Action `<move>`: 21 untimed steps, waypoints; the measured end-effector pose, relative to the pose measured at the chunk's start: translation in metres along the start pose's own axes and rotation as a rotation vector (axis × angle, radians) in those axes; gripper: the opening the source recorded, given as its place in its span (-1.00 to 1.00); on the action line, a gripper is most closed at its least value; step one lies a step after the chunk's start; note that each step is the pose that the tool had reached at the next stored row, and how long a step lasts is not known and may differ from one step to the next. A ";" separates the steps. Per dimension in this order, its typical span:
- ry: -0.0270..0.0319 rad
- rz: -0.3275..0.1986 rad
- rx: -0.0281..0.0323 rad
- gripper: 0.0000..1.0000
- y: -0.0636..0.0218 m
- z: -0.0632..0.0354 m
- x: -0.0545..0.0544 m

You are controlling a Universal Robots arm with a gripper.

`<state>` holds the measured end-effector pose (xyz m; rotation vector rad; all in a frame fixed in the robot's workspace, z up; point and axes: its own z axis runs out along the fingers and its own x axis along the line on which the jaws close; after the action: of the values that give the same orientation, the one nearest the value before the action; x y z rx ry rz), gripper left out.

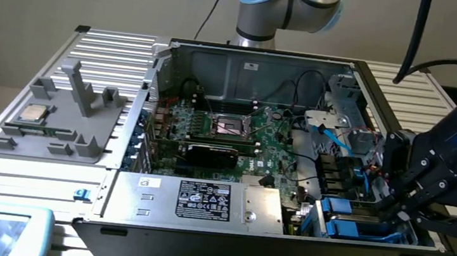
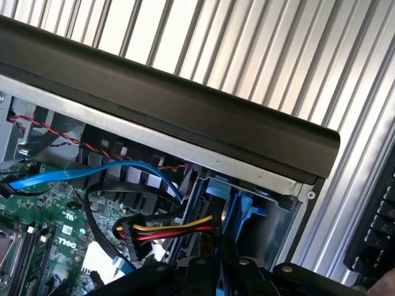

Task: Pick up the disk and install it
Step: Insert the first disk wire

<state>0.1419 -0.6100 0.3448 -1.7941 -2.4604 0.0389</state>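
One disk (image 2: 233,205), blue-railed, clamped edgewise in gripper (image 1: 395,214), low in drive bay (image 1: 319,219) at computer case (image 1: 225,245) corner; keep square to bay, clear of power cable (image 2: 166,229)

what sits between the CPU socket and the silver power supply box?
A black expansion card, plugged into the green motherboard. The exterior view shows it.

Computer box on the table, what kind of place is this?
Probably a robot lab or workbench: an open computer case with its motherboard showing sits on a slatted metal table near a robot arm.
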 end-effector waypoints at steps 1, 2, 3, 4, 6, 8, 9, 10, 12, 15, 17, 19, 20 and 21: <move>0.0007 0.008 -0.0005 -0.68 -0.0004 0.0001 0.000; 0.0010 0.015 -0.0009 -0.68 -0.0009 0.0001 0.000; 0.0011 0.019 -0.0010 -0.68 -0.0016 0.0000 0.001; 0.0013 0.021 -0.0012 -0.68 -0.0019 0.0000 0.001; 0.0009 0.022 -0.0012 -0.68 -0.0016 0.0001 0.002; 0.0008 0.022 -0.0012 -0.68 -0.0016 0.0001 0.002; 0.0009 0.022 -0.0011 -0.68 -0.0015 0.0001 0.002; 0.0008 0.022 -0.0011 -0.68 -0.0015 0.0001 0.002; 0.0008 0.022 -0.0011 -0.68 -0.0015 0.0001 0.002; 0.0009 0.022 -0.0012 -0.68 -0.0015 0.0001 0.002; 0.0009 0.022 -0.0012 -0.68 -0.0015 0.0001 0.002; -0.0011 0.023 -0.0006 -0.68 -0.0011 0.0001 0.003; -0.0028 0.023 -0.0001 -0.68 -0.0009 0.0002 0.004; -0.0054 0.024 0.0006 -0.68 -0.0006 0.0002 0.005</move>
<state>0.1398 -0.6057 0.3449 -1.8252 -2.4426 0.0463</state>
